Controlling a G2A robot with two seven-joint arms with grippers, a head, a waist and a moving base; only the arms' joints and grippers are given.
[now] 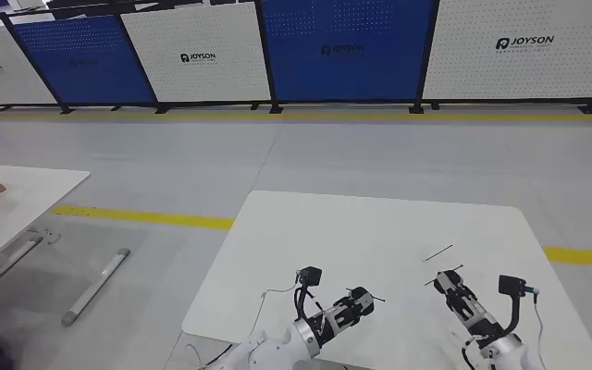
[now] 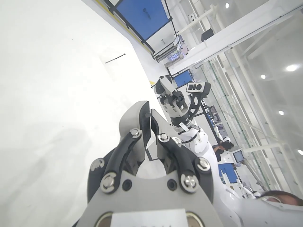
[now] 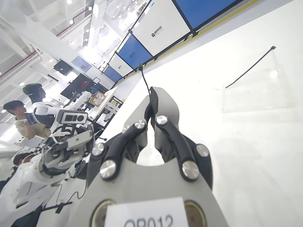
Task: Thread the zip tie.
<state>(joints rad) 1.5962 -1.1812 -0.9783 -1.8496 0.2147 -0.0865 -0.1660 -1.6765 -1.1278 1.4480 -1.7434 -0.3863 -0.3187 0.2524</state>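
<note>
A loose black zip tie (image 1: 437, 252) (image 2: 115, 58) (image 3: 251, 66) lies flat on the white table (image 1: 370, 231), just beyond my right gripper. My right gripper (image 1: 447, 277) (image 3: 151, 95) is shut on a second black zip tie (image 3: 144, 79), whose head end sticks out past the fingertips. My left gripper (image 1: 366, 298) (image 2: 150, 113) hovers over the near table edge, jaws pressed together. In the top view a thin black strip (image 1: 377, 299) crosses its tips, apparently another zip tie. The grippers are well apart and tilted toward each other.
A clear plastic tray (image 3: 255, 100) lies under the loose tie. The near table edge (image 1: 231, 335) runs close under both arms. Blue and white partition panels (image 1: 347, 51) stand far behind. A second white table (image 1: 37, 190) sits at the left.
</note>
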